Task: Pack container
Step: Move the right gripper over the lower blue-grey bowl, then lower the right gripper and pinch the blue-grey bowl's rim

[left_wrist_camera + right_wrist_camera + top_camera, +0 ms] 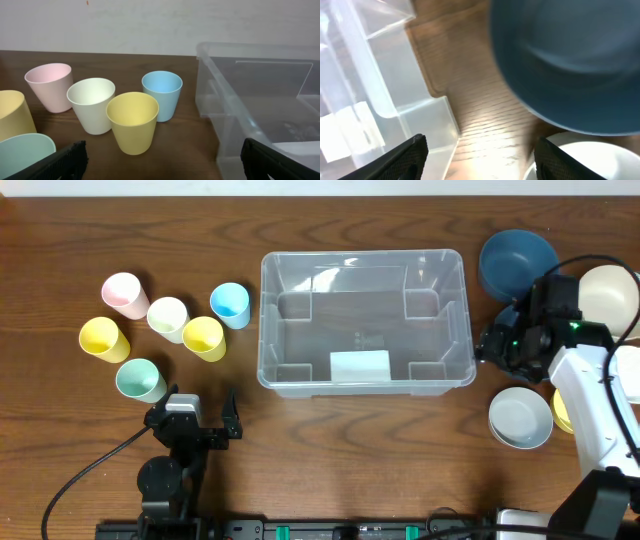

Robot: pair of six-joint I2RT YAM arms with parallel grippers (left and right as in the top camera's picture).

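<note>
The clear plastic container (268, 330) stands mid-table with nothing in it but a white label on its base; its corner shows in the left wrist view (260, 100) and the right wrist view (370, 90). My left gripper (196, 405) hangs open near the front edge, in front of a group of cups, with nothing between its fingers (65, 162). My right gripper (480, 160) is open over bare wood between the container's right wall and a dark blue bowl (570, 60). In the overhead view the right gripper (497, 345) is just right of the container.
Left of the container stand several cups: pink (124, 293), white (167, 317), blue (230, 304), two yellow (203, 337) (103, 338), mint (140, 380). At the right lie the dark blue bowl (517, 262), a cream bowl (610, 295) and a pale grey bowl (520, 417).
</note>
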